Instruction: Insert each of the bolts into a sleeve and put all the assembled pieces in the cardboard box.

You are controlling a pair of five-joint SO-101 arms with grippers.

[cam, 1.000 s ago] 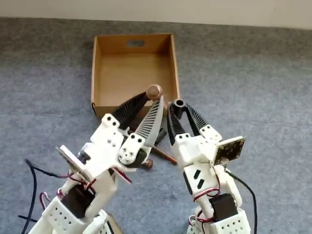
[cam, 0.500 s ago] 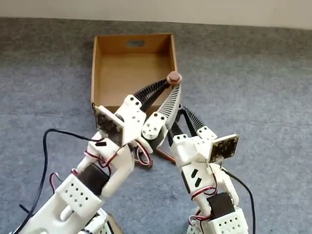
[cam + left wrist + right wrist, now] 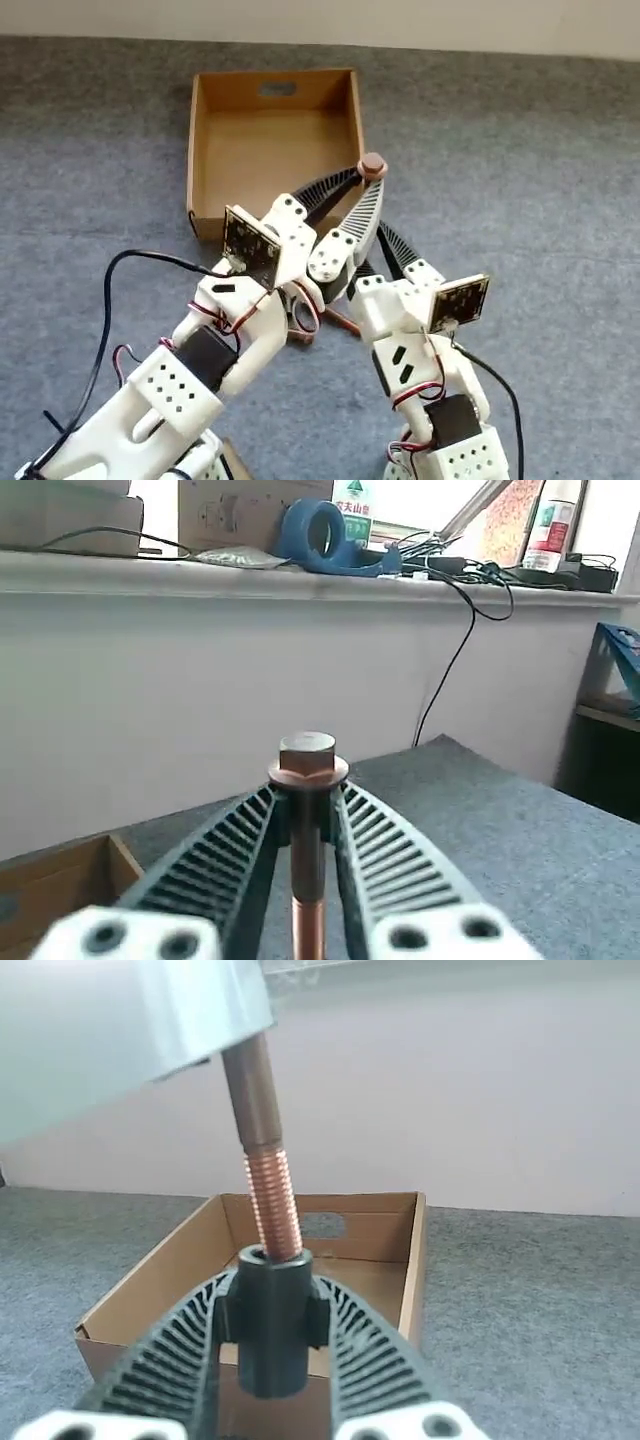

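Note:
My left gripper (image 3: 366, 180) is shut on a copper bolt (image 3: 306, 850), held upright with its hex head (image 3: 372, 165) on top, beside the cardboard box's (image 3: 272, 140) right front corner. In the left wrist view the bolt's shank runs down between the ribbed fingers (image 3: 225, 855). Directly below, my right gripper (image 3: 268, 1325) is shut on a black sleeve (image 3: 270, 1330) held upright. The bolt's threaded tip (image 3: 276, 1210) enters the sleeve's top hole. In the high view the left arm hides the sleeve and part of the right gripper's fingers.
The open box (image 3: 410, 1260) has nothing in it and has a handle slot (image 3: 277, 89) in its far wall. Another copper bolt (image 3: 340, 320) lies on the grey carpet between the two arms. Cables trail at the lower left.
The left arm has swung right and forward, carrying the bolt from near the box's front wall to above the right gripper's sleeve. The right arm has barely moved.

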